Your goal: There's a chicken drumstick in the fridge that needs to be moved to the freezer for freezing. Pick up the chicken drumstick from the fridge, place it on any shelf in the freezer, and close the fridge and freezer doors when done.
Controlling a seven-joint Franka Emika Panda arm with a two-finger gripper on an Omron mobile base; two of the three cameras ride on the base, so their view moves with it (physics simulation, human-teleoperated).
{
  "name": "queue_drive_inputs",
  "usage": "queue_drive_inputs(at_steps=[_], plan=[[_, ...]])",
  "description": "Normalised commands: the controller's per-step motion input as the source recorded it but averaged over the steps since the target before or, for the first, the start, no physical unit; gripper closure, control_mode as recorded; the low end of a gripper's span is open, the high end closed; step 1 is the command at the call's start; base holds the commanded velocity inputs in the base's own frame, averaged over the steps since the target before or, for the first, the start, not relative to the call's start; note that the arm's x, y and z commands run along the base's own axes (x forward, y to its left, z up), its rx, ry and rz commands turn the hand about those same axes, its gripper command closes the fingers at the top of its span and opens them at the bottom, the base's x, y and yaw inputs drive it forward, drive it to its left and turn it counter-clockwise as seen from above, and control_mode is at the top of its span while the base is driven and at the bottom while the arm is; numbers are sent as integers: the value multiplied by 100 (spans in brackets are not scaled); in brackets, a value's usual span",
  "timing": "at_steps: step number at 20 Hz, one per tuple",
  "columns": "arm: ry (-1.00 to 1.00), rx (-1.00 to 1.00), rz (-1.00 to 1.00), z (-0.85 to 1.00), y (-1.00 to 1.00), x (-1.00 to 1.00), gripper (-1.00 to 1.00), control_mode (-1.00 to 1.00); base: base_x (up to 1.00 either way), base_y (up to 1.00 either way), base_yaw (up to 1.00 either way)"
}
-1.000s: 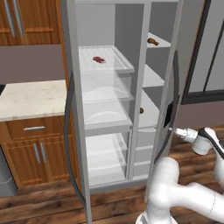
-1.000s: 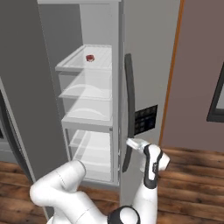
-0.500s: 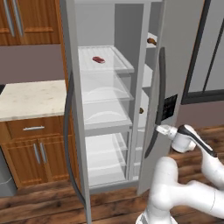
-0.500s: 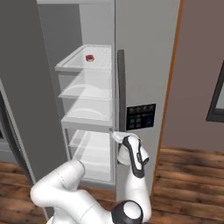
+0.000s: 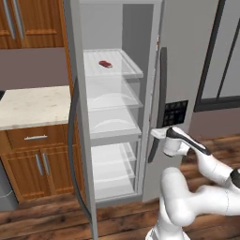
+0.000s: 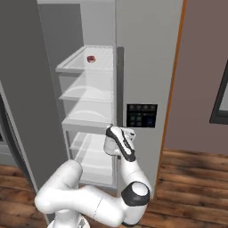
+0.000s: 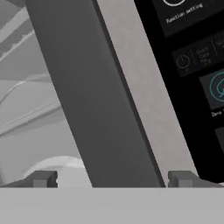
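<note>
Even, soft light fills the kitchen — no single lamp stands out. The fridge shelves point(image 5: 112, 70) at the upper centre glow pale and washed, their glass edges faint. The wood floor point(image 5: 42, 220) along the bottom is darker, with weak shadows. In the hand view the door handle point(image 7: 87, 96) runs as a flat dark band, coarse and blurry up close — the control panel point(image 7: 197, 57) lettering at the upper right is smeared. No glare, no bending at the edges.
</note>
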Motion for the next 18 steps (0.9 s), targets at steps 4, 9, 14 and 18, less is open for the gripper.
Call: queue_drive_inputs(at_steps=[4,9,14,18], plan=[[0,-8,-20,6,49,72,-100,-100,0,0,0],[0,-4,-20,6,33,73,-100,-100,0,0,0],[0,0,-15,12,5,59,-100,-100,0,0,0],[-6,6,-10,55,-17,4,-100,-100,0,0,0]])
